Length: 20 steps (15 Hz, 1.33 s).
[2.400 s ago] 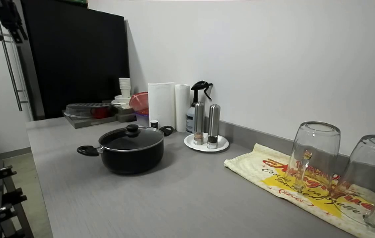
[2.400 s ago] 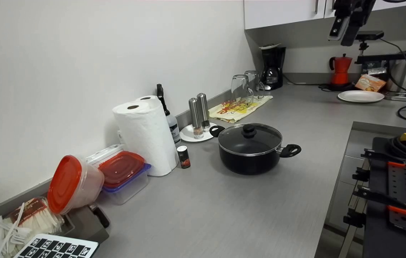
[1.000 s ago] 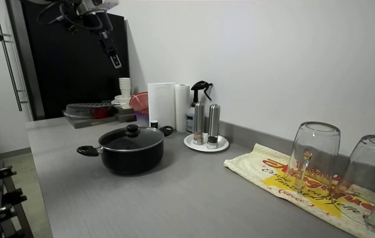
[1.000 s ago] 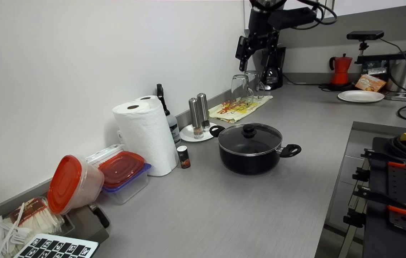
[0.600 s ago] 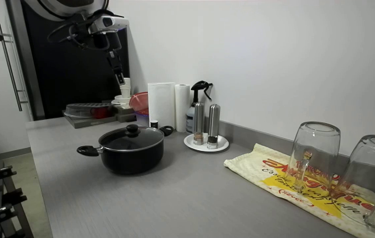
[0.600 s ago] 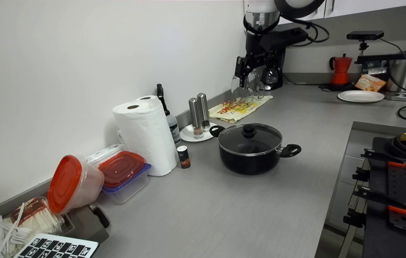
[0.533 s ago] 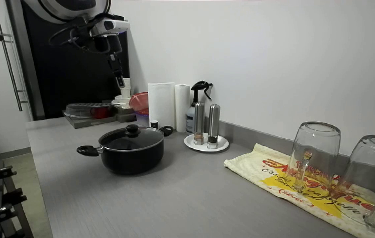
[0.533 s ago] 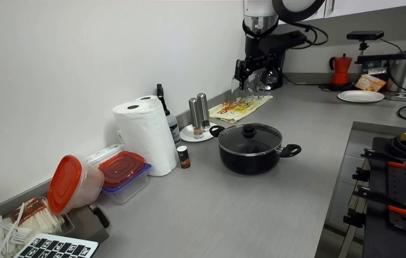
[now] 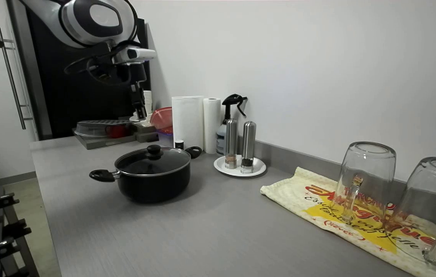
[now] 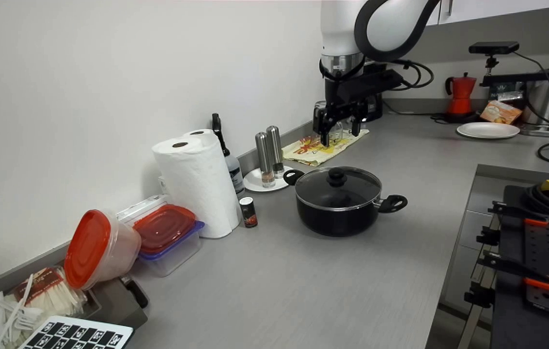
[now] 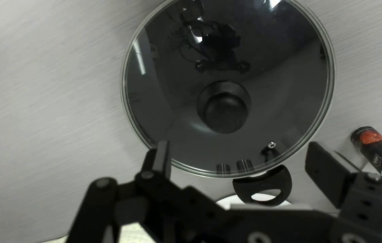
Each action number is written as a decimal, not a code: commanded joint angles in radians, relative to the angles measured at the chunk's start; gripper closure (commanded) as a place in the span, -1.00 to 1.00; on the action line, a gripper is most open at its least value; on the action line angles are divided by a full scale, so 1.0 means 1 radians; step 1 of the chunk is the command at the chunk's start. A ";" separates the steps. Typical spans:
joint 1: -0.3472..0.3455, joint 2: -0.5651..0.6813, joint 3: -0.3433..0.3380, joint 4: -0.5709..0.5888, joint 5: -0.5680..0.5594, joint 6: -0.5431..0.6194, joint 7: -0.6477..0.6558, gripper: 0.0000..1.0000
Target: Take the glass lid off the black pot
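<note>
Gripper (image 9: 141, 115): in an exterior view it hangs in the upper left of the frame, seen side-on, so from there you cannot tell whether it is spread.
Glass lid (image 9: 164, 165): left of centre in that frame, below your gripper and a little to its right, with a gap between.
Black pot (image 9: 154, 189): stands on the counter (image 9: 218, 231), the lid on top of it.
Grinders (image 9: 231, 143): two, upright on a white plate (image 9: 261, 166), right of the pot and near mid-frame.
Knob (image 10: 337, 177): in an exterior view, right of centre, below your gripper and apart from it.
Fingers (image 10: 324, 139): spread, pointing down, above the lid's upper edge in that frame.
Paper towels (image 10: 199, 186): left of the pot, a small jar (image 10: 248, 213) just beside them.
Lid from the wrist: in the wrist view it fills the upper middle, its knob higher than your fingers and between them left to right.
Fingers from the wrist: wide apart; the left-hand one overlaps the lid's edge in the picture, the other ends just outside it.
Pot handle (image 11: 263, 185): lower middle, between your fingers.
</note>
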 commanded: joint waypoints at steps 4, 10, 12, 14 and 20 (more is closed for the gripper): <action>0.061 0.115 -0.099 0.080 -0.070 0.023 0.105 -1.00; 0.097 0.165 -0.137 0.101 -0.060 0.023 0.137 -1.00; 0.111 0.178 -0.139 0.100 -0.062 0.027 0.149 -1.00; 0.122 0.193 -0.140 0.103 -0.053 0.026 0.160 -1.00; 0.132 0.222 -0.162 0.097 -0.053 0.030 0.172 -1.00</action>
